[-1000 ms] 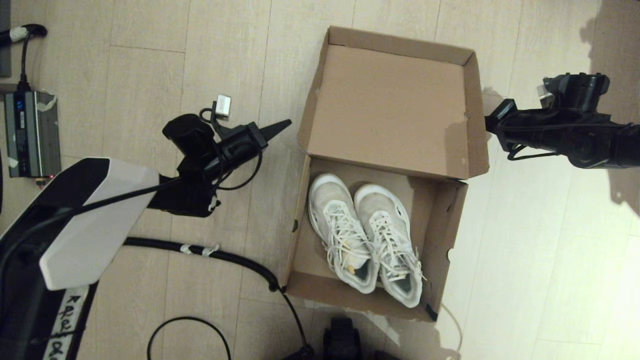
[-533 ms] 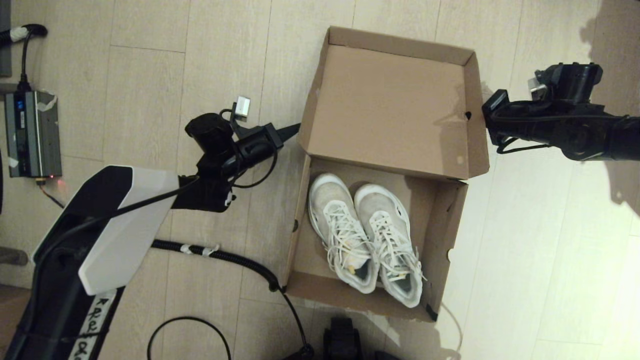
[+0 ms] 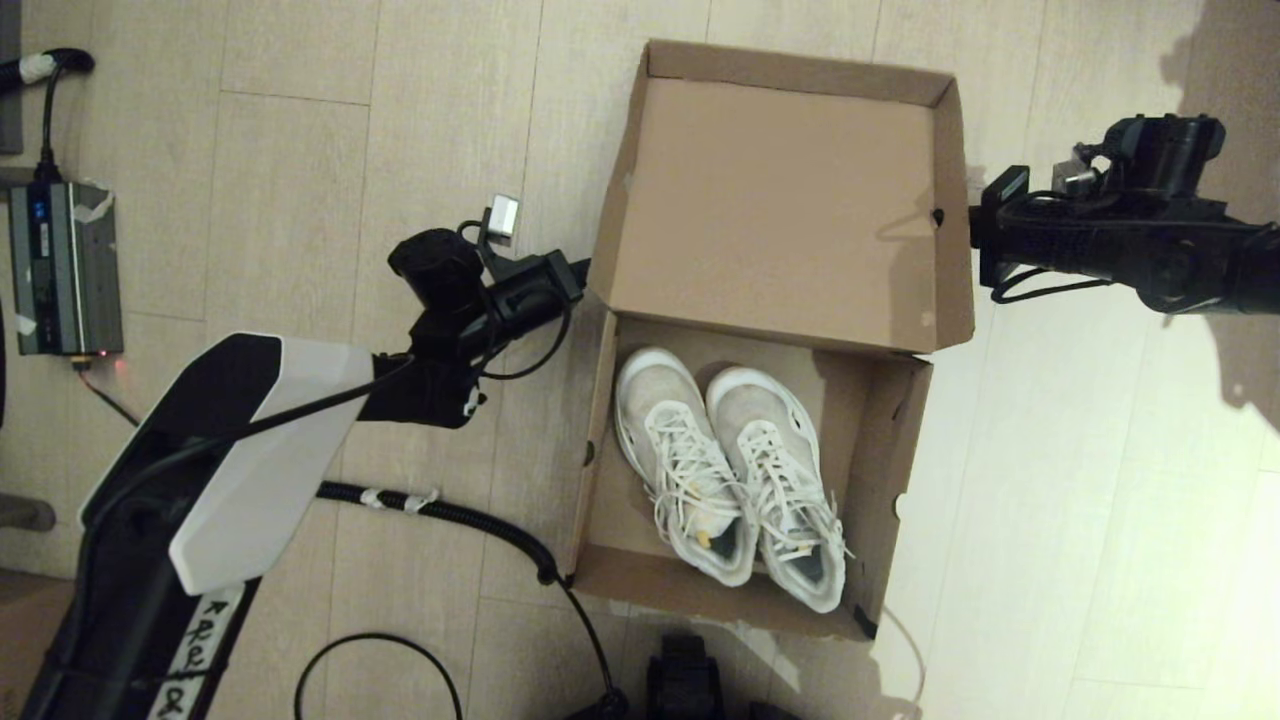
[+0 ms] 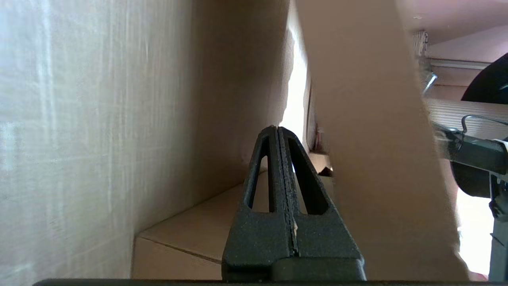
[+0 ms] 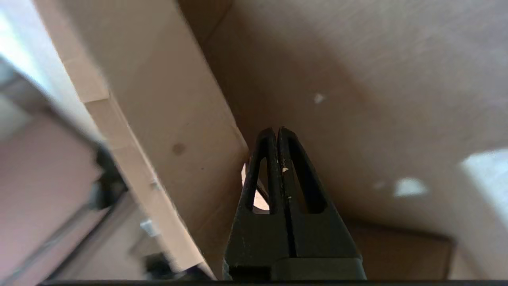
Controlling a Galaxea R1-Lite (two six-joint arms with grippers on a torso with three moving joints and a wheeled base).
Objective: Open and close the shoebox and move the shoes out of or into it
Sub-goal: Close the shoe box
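Head view: the shoebox (image 3: 740, 580) sits open on the wooden floor (image 3: 300, 150), in the middle of the frame. Its lid (image 3: 780, 200) stands up and leans back, and it fills the upper middle of the frame. The shoes (image 3: 725, 475) lie side by side inside the box, in the lower middle of the frame. Their toes point to the lid and their heels point to the bottom of the frame. They touch each other and sit nearer the left wall of the box than the right wall.

The left gripper (image 3: 583, 268) comes in from the lower left on a black and white arm. Its tip is right at the left edge of the lid, just where the lid meets the box. In the left wrist view, the left gripper (image 4: 276, 131) has its two fingers pressed flat together with nothing between them, and cardboard is on both sides of it.

The right gripper (image 3: 972, 225) comes in from the right side of the frame. Its tip is at the right edge of the lid. In the right wrist view, the right gripper (image 5: 276, 132) is closed too, fingers together and holding nothing, with its tip close to the cardboard.

A grey box with a cable (image 3: 62, 265) lies on the floor at the far left. A black hose (image 3: 440, 512) runs over the floor below the left arm.
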